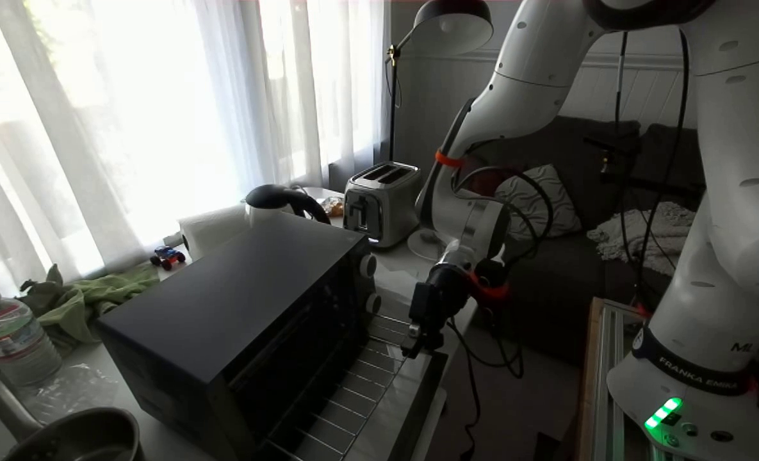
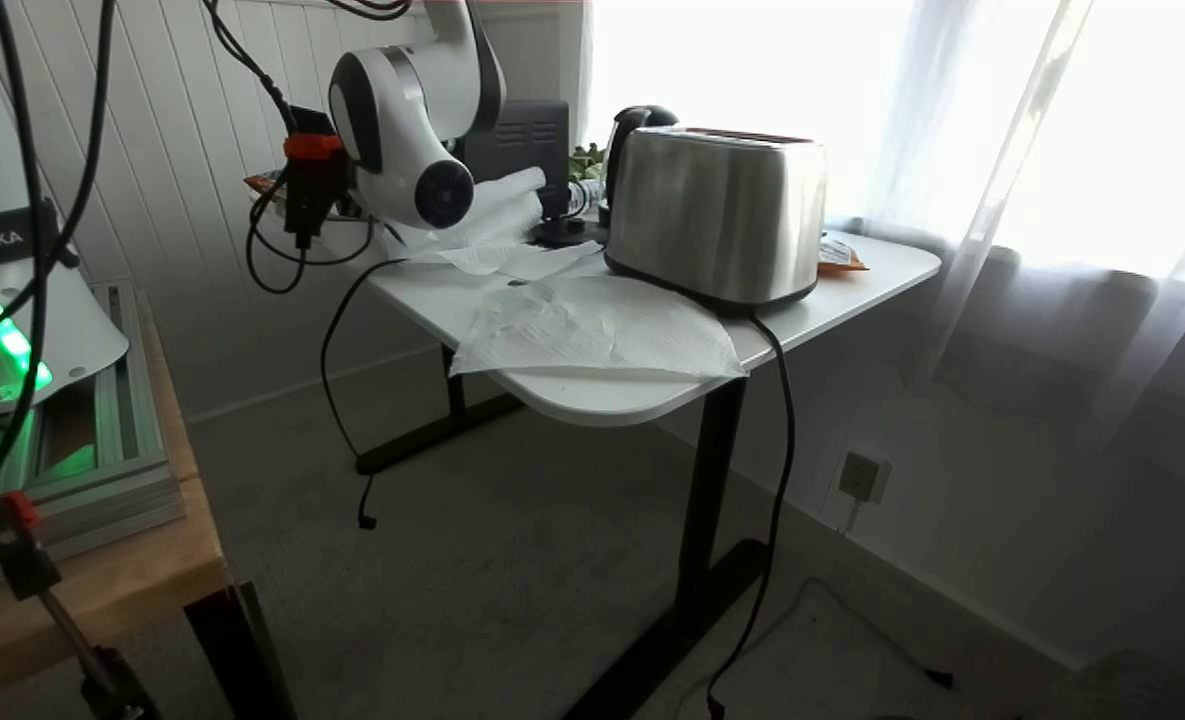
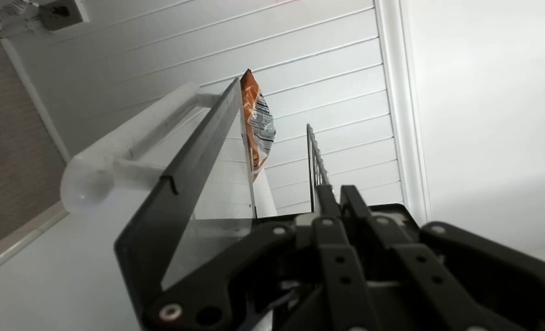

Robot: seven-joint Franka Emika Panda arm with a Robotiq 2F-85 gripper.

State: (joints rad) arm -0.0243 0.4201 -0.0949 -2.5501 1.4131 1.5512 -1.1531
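In an exterior view the rack (image 1: 358, 393) stuck out of the oven (image 1: 238, 288) at bottom center, its long side running down-left from the tool (image 1: 411, 348), whose fingertips looked basically pressed together, though I couldn't tell if they touched the rack.

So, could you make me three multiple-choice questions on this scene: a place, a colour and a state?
1. Where is the robot's gripper relative to the oven?
A) behind it
B) on its roof
C) in front, at the wire rack

2. What colour does the robot's base light glow?
A) red
B) green
C) blue

3. How does the oven door stand?
A) lowered open
B) shut
C) swung upward

1 C: it shows by the wire rack, outside the oven's opening.
2 B: both exterior views show it green.
3 A: the oven door juts out beneath the wire rack.
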